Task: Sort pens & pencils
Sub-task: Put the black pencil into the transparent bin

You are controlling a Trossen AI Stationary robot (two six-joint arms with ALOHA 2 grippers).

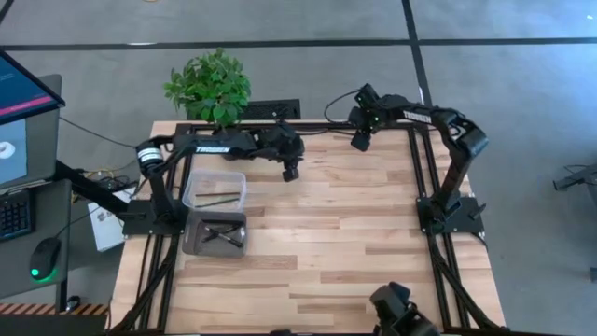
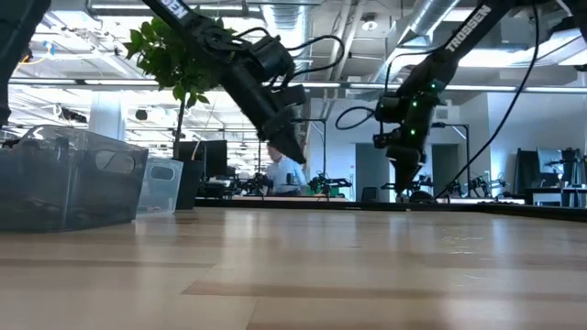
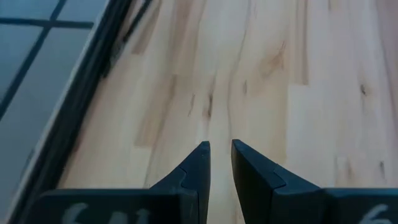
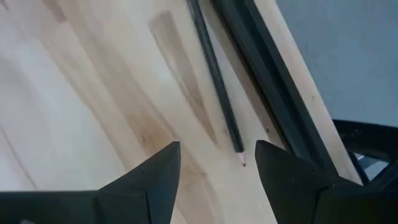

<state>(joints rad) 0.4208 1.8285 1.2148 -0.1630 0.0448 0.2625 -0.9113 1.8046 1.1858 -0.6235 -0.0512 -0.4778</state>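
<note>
high view: left gripper (image 1: 290, 174) hovers over the table's (image 1: 354, 233) far middle; right gripper (image 1: 359, 142) at the far edge; pens & pencils lie in a clear bin (image 1: 215, 191) and a dark bin (image 1: 215, 233) at the left.
low view: both grippers hang above the wood.
left wrist view: fingers (image 3: 199, 163) narrowly parted, holding nothing.
right wrist view: fingers (image 4: 163, 163) spread wide, empty; a dark pencil (image 4: 217, 78) lies beside the black frame rail (image 4: 273, 74).

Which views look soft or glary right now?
Low view: bright ceiling lights glare behind the arms; near tabletop blurred. Right wrist view: the black pencil is a bit soft but readable. Left wrist view: wood grain slightly blurred. High view: even light.
</note>
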